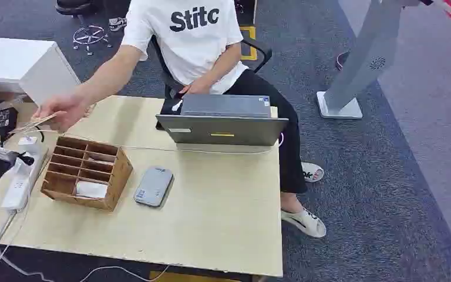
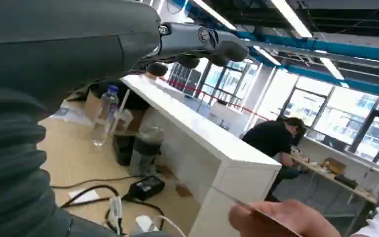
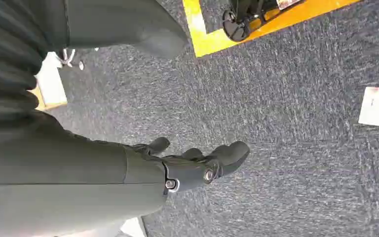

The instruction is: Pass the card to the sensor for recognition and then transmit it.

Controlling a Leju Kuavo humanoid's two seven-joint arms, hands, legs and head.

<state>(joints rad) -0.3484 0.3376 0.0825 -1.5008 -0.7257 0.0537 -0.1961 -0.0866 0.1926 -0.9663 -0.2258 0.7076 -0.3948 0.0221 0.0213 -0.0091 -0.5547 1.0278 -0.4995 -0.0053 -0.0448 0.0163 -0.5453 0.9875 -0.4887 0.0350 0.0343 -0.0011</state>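
A person's hand holds the card over the wooden organiser (grey sensor beside); left hand and right hand empty, fingers loosely apart.

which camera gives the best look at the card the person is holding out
The head view: the card shows as a thin, steeply slanted sliver, pinched in the person's hand above the table's left end. The left wrist view catches it edge-on at the frame's bottom. The right wrist view faces the carpet.
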